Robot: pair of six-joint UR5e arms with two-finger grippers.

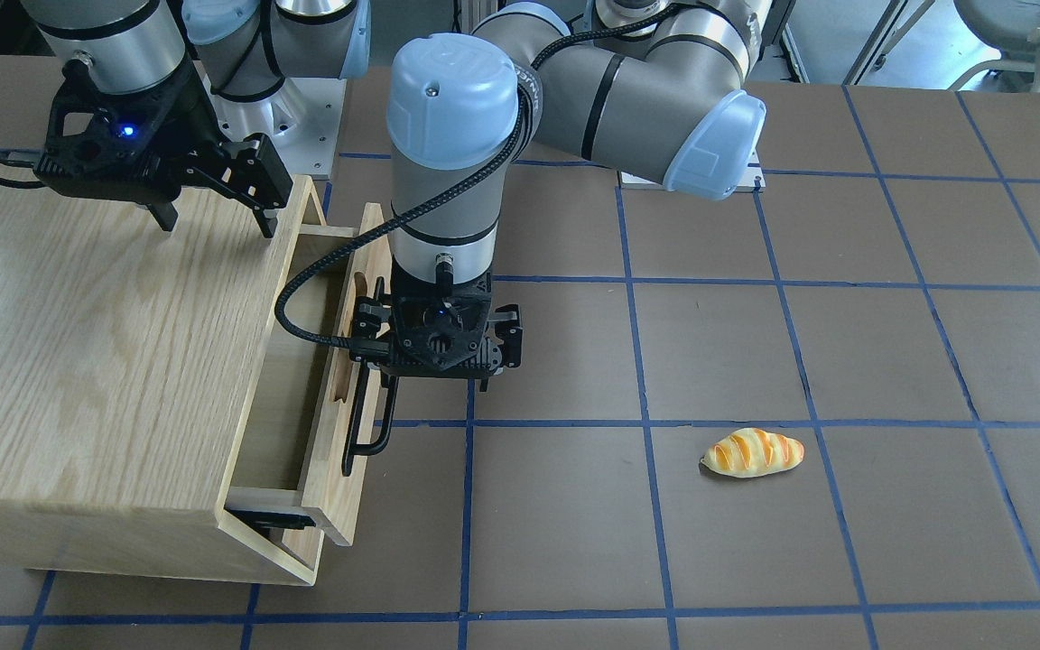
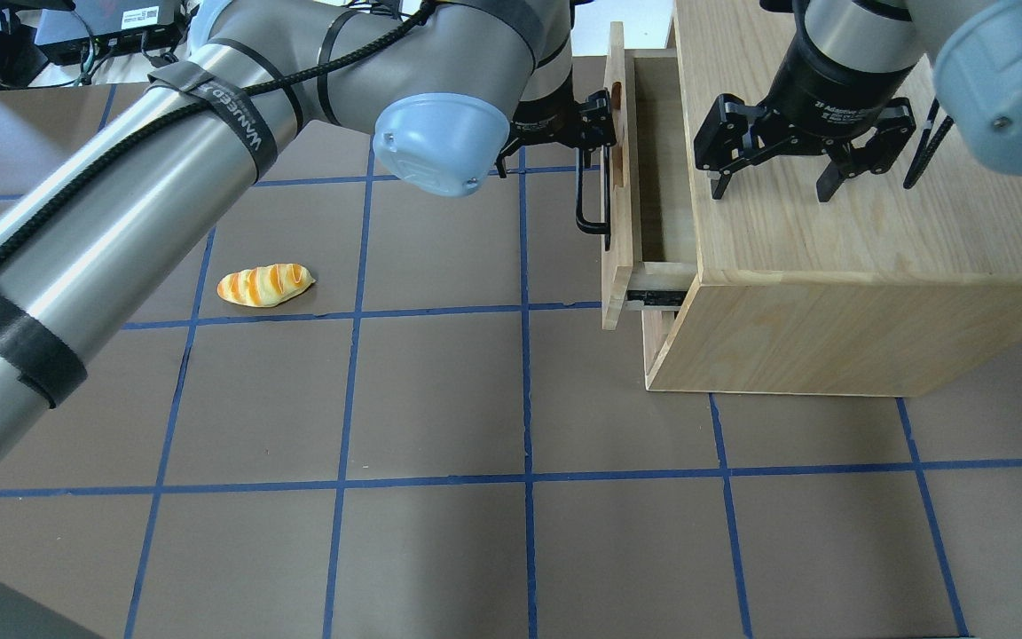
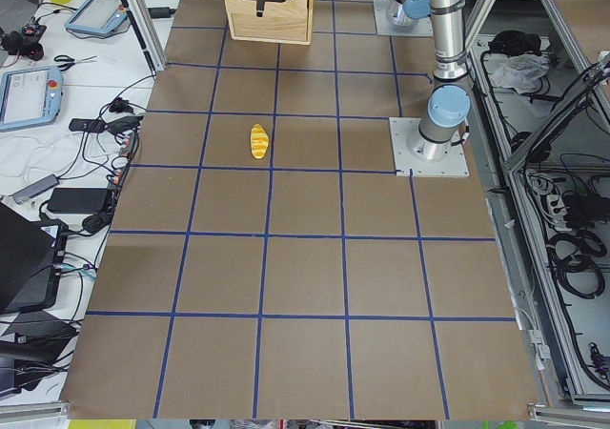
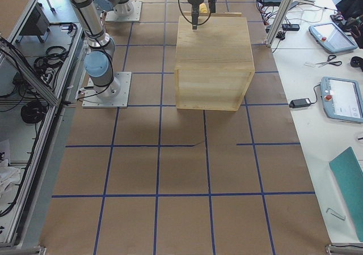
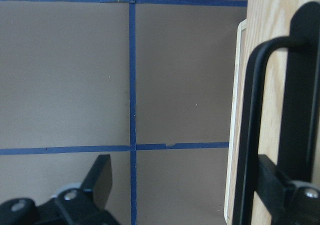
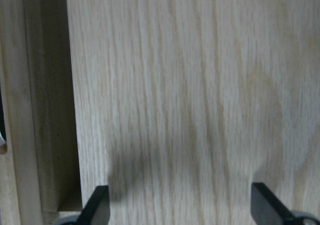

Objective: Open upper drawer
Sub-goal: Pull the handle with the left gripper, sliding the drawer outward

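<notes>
The upper drawer (image 1: 344, 379) is pulled partly out of the oak cabinet (image 1: 96, 316), with its dark inside showing (image 2: 657, 195). Its black bar handle (image 1: 359, 431) faces the open table. My left gripper (image 1: 437, 361) points down at the handle and is open. In the left wrist view one finger (image 5: 280, 187) sits behind the handle bar (image 5: 250, 135), against the drawer front (image 5: 270, 15), and the other finger (image 5: 100, 177) is out over the table. My right gripper (image 2: 771, 191) is open, fingertips above the cabinet top (image 6: 190, 85).
A toy bread roll (image 1: 753, 451) lies on the brown table, well away from the drawer; it also shows in the overhead view (image 2: 264, 285). The left arm's elbow (image 2: 440, 142) hangs over the table beside the drawer. A drawer slide rail (image 2: 657, 298) shows at the near side.
</notes>
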